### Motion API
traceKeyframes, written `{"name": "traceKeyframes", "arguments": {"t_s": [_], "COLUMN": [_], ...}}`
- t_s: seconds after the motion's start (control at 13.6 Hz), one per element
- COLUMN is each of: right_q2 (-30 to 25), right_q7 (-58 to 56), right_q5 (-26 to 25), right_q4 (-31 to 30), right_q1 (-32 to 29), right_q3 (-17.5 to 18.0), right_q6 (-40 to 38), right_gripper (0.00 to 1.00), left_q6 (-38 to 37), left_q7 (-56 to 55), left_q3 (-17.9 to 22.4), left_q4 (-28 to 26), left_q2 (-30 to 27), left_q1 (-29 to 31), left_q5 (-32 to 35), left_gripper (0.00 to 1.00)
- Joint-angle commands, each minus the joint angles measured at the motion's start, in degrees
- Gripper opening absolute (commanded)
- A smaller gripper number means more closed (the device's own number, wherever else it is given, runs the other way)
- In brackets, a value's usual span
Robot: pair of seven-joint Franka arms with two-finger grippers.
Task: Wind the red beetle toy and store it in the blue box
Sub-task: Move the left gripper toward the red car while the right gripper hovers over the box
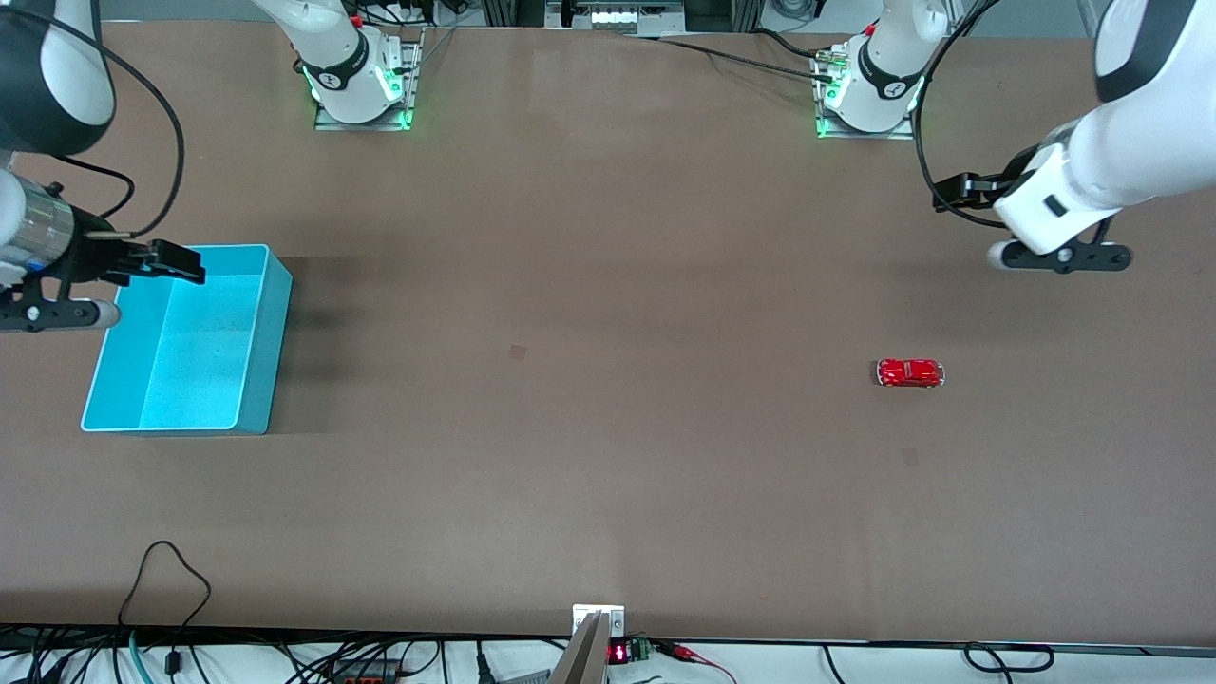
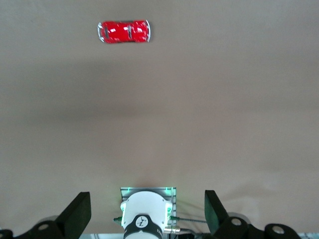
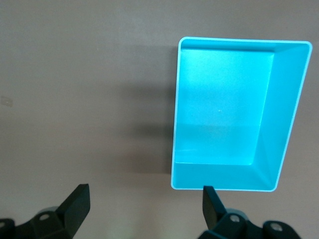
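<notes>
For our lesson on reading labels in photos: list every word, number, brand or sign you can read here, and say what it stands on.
No readable words or brands.
Round logo marks on the arm bases: too small to read.
Red digits on a small display at the table edge: too blurred to read.
Red beetle toy and blue box: no text visible.

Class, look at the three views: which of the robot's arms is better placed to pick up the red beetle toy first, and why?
The left arm. Its left gripper hangs open over the table at that arm's end, where the red beetle toy sits, and its wrist view shows the toy. The right gripper, also open, is over the blue box, away from the toy.
</notes>
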Motion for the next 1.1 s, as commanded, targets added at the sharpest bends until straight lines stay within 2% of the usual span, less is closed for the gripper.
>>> {"name": "traceKeyframes", "arguments": {"t_s": [0.0, 0.15, 0.44, 0.74, 1.03], "right_q2": [0.24, 0.33, 1.21, 1.21, 1.21], "right_q7": [-0.91, -0.91, -1.0, -0.65, -0.12], "right_q5": [-0.19, -0.19, -0.1, 0.16, 0.69], "right_q4": [-0.17, -0.17, -0.26, -0.09, 0.18], "right_q1": [0.92, 1.01, 0.66, 0.31, 0.39], "right_q3": [0.08, 0.08, 0.0, -0.09, -0.18], "right_q6": [-0.7, -0.7, -1.4, -1.93, -1.84], "right_gripper": [1.0, 1.0, 1.0, 1.0, 1.0], "left_q6": [-1.75, -1.58, -0.61, 3.51, 4.66], "left_q7": [2.89, 11.37, 26.24, 43.46, 52.89], "left_q3": [0.32, 0.41, 0.32, 0.41, 0.59], "left_q4": [1.36, 1.27, 1.27, 1.18, 0.22], "left_q2": [0.76, 1.2, 1.47, 2.78, 4.28], "left_q1": [0.05, 0.32, 0.32, 0.58, 2.16], "left_q5": [-0.22, -0.14, 4.25, 6.02, 6.02], "left_gripper": [1.0, 1.0, 1.0, 1.0, 1.0]}}
